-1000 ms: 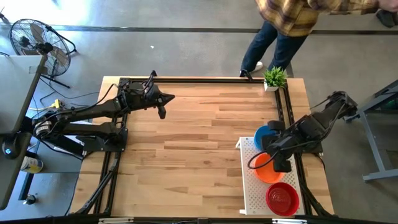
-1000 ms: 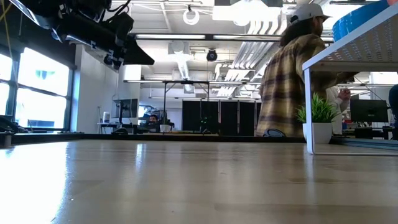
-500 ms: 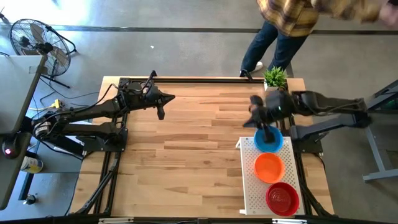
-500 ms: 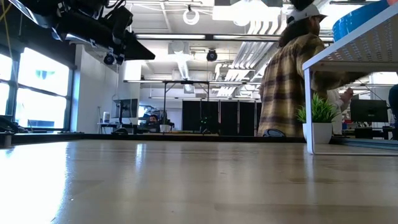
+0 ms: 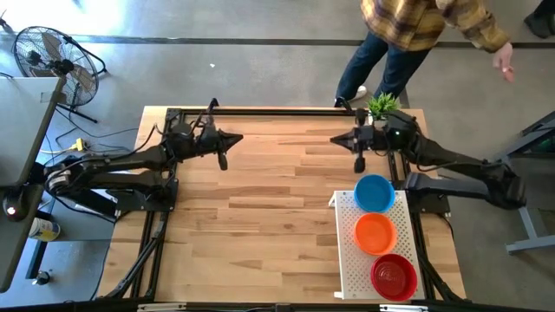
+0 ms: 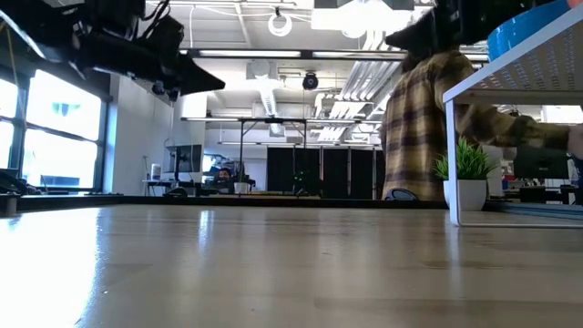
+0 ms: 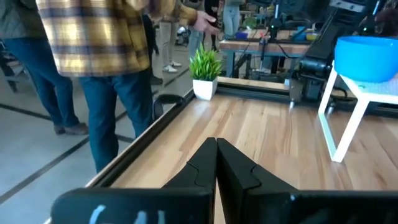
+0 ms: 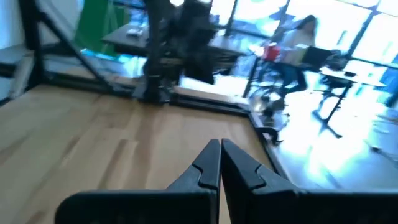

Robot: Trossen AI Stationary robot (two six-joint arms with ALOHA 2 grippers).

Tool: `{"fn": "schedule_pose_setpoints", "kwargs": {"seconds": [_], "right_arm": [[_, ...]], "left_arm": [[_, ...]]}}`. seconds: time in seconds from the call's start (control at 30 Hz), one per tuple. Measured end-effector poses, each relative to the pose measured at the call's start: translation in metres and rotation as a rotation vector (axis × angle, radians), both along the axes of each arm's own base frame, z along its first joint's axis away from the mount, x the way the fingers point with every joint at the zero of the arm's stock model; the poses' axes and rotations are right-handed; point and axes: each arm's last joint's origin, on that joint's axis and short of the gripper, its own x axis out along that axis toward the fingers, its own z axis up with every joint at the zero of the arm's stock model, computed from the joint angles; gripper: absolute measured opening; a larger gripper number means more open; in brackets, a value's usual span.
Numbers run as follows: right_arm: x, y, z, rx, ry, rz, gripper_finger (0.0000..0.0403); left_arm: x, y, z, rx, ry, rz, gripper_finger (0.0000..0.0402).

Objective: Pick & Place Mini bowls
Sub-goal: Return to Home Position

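Since half a second ago the right arm has swung off the tray: then its claw hung over the blue bowl, now the right gripper (image 5: 360,163) sits above bare wood at the far right of the table (image 5: 277,208), just left of the potted plant (image 5: 382,106). Its own wrist view shows its two fingers (image 8: 211,163) pressed together with nothing between them. The left gripper (image 5: 223,161) is almost where it was, above the far left of the table, its fingers (image 7: 207,163) likewise pressed together and empty.

All three bowls rest on the white perforated tray (image 5: 349,260) at the right edge. They lie in a row from far to near: blue bowl (image 5: 375,192), orange bowl (image 5: 375,232), red bowl (image 5: 394,275), each close beside the next. Whether each is one bowl or a stack cannot be told from above. The low view shows the tray raised on white legs, the blue bowl on top of it.

A person (image 5: 408,26) in a plaid shirt stands beyond the far edge, one arm stretched out to the right.
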Motion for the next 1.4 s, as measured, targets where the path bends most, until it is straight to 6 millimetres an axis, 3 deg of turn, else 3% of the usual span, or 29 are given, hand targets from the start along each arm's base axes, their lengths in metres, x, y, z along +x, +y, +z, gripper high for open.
{"fn": "schedule_pose_setpoints", "kwargs": {"seconds": [0.13, 0.43, 0.57, 1.1, 1.4], "right_arm": [[-0.018, -0.004, -0.016, 0.001, -0.055, -0.069, 0.0], [-0.059, 0.016, -0.031, -0.061, -0.19, -0.182, 0.0], [-0.072, 0.023, -0.038, -0.062, -0.233, -0.229, 0.0], [-0.091, 0.032, -0.077, -0.021, -0.304, -0.33, 0.0], [-0.094, 0.035, -0.074, 0.014, -0.358, -0.282, 0.0]], "left_arm": [[-0.009, -0.005, -0.014, -0.005, -0.015, 0.006, 0.0], [-0.039, -0.018, -0.038, 0.002, -0.033, 0.038, 0.0], [-0.054, -0.025, -0.039, 0.013, -0.044, 0.056, 0.0], [-0.102, -0.047, -0.04, 0.049, -0.066, 0.105, 0.0], [-0.101, -0.046, -0.043, 0.034, -0.061, 0.101, 0.0]]}}
